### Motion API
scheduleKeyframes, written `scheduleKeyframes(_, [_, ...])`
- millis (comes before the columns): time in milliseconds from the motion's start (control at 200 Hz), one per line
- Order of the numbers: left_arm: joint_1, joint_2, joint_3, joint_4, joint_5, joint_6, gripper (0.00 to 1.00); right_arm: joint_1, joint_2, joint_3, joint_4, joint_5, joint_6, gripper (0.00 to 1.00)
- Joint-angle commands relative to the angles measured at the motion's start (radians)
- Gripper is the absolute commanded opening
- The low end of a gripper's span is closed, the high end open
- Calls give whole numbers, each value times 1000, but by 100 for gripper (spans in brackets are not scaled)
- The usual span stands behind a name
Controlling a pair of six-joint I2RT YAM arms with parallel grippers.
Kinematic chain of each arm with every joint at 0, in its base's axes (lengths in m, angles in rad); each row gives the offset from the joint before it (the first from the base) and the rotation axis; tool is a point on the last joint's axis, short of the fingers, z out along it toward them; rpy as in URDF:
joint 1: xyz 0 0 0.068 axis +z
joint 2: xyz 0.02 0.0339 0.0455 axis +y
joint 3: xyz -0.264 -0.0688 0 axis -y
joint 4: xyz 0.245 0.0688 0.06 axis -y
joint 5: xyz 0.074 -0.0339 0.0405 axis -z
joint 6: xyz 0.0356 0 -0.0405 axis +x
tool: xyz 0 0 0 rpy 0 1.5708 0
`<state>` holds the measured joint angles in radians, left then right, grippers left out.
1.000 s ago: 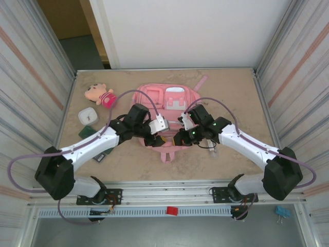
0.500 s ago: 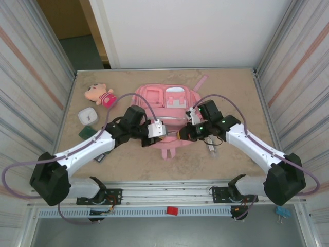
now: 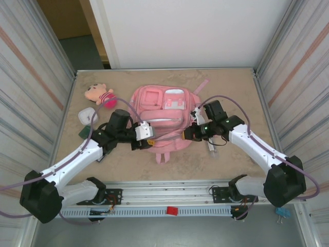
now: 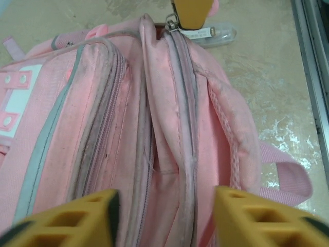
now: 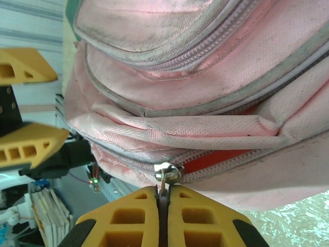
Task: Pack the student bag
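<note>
The student bag [image 3: 163, 109], a big pink backpack with grey trim, lies on the table's middle. My right gripper [image 5: 162, 198] is shut on the metal zipper pull [image 5: 167, 174] at the bag's near right edge, and red shows through the parted zip beside it. From above, the right gripper [image 3: 187, 135] sits against the bag's near right side. My left gripper [image 4: 163, 221] is open, its yellow fingers [image 4: 61, 221] standing either side of the bag's zip seams without pinching the fabric. In the top view the left gripper [image 3: 148, 135] hovers at the bag's near left edge.
A plush doll [image 3: 100, 94] lies at the back left, with a small white box [image 3: 87, 115] and a dark green item [image 3: 86, 133] nearer. A clear tube-like item [image 3: 212, 148] rests by the right arm. Metal walls close in both sides.
The left gripper shut on the bag's edge, then opened again as its arm drew back to the left. The right gripper stayed shut on the zipper pull and shifted slightly right.
</note>
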<state>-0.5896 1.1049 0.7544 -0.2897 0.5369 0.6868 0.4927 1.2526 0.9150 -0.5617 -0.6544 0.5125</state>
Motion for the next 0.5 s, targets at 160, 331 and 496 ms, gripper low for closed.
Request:
scheduleKeyframes(160, [-118,64,111,54,-100,-165,76,67,1,97,42,-11,0,0])
scheduleKeyframes(331, [-150,174,167,70,-164,-150,71,79,-3,96,62,-30,10,0])
scheduleKeyframes(496, [-164,239,187,52,-222,-126,40,72,-25,81,68,-22,6,0])
